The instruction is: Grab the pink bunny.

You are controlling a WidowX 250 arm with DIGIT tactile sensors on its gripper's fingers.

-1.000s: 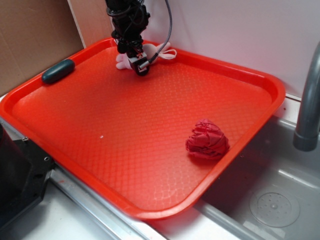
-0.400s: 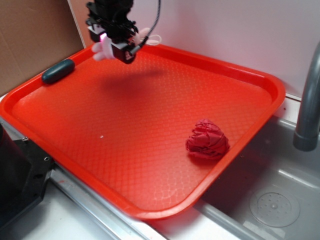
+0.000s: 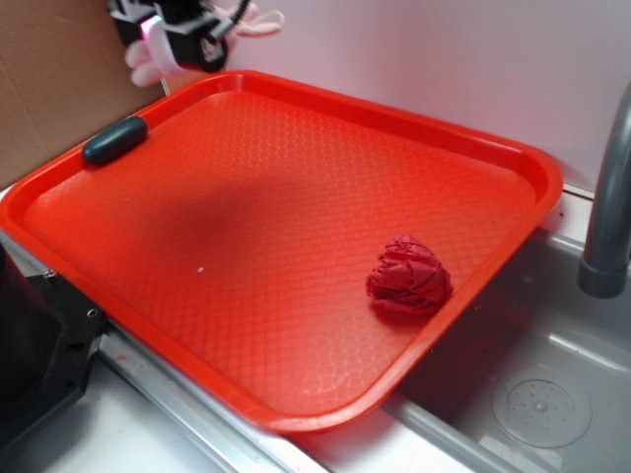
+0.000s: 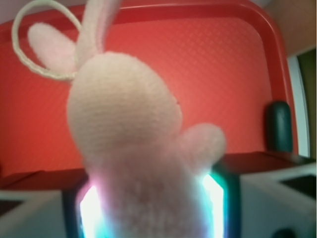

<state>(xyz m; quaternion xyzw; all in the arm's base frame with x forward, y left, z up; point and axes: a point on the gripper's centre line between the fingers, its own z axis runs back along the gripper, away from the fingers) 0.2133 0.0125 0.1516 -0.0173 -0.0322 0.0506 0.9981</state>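
The pink bunny (image 4: pixel 124 134), a pale plush with long ears and a thin white loop, fills the wrist view, squeezed between my two glowing pads (image 4: pixel 91 210). In the exterior view my gripper (image 3: pixel 177 34) hangs high above the tray's far left corner, shut on the pink bunny (image 3: pixel 146 61); its ears and loop stick out to the right and its body to the left. The bunny is clear of the tray.
The red tray (image 3: pixel 513 158) lies below, over a sink. A deep red wrinkly cloth ball (image 3: pixel 408 275) sits near its right edge. A dark teal oblong object (image 3: pixel 114 139) rests on the left rim. A grey faucet (image 3: pixel 609 197) stands at right, brown cardboard (image 3: pixel 59 79) at left.
My gripper has risen from the tray's far edge and moved left, carrying the bunny up off the tray. The cloth ball and teal object have not moved.
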